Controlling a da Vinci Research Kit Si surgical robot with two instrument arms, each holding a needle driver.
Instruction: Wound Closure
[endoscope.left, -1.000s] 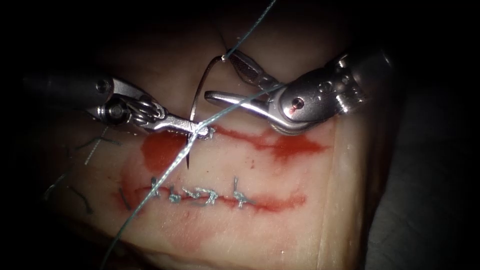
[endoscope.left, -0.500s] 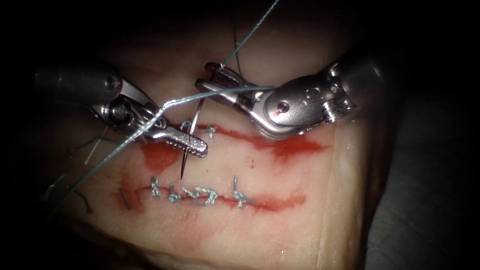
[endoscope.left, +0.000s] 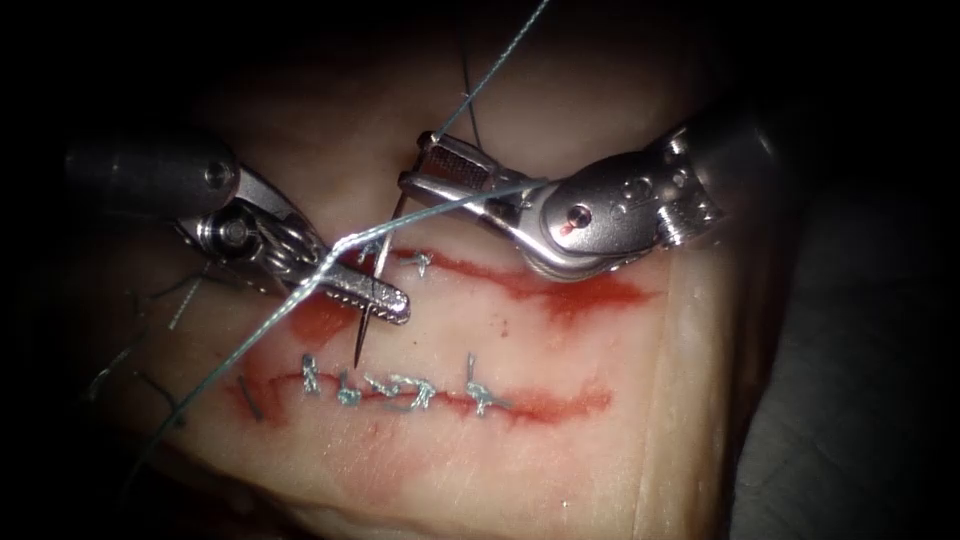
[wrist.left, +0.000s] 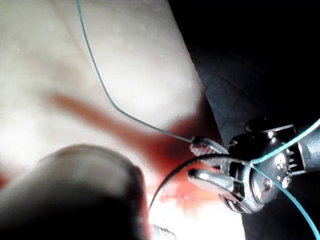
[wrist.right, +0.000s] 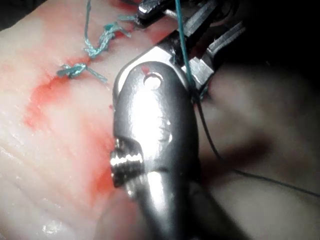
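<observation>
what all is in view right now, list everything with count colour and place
tissue: one, pale pink, under both tools
upper cut: one, red-edged, two stitches at its left part
lower cut: one, red-edged, a row of knotted stitches along it
red fluid: patches along both cuts
needle: one, dark, curved, point free above the tissue between the cuts
thread: one long teal strand, crossing both tools
cut ends of thread: a few, dark, left of the cuts
left tool: one, silver, shut on the needle near its point
right tool: one, silver, jaws open around the needle's tail end
</observation>
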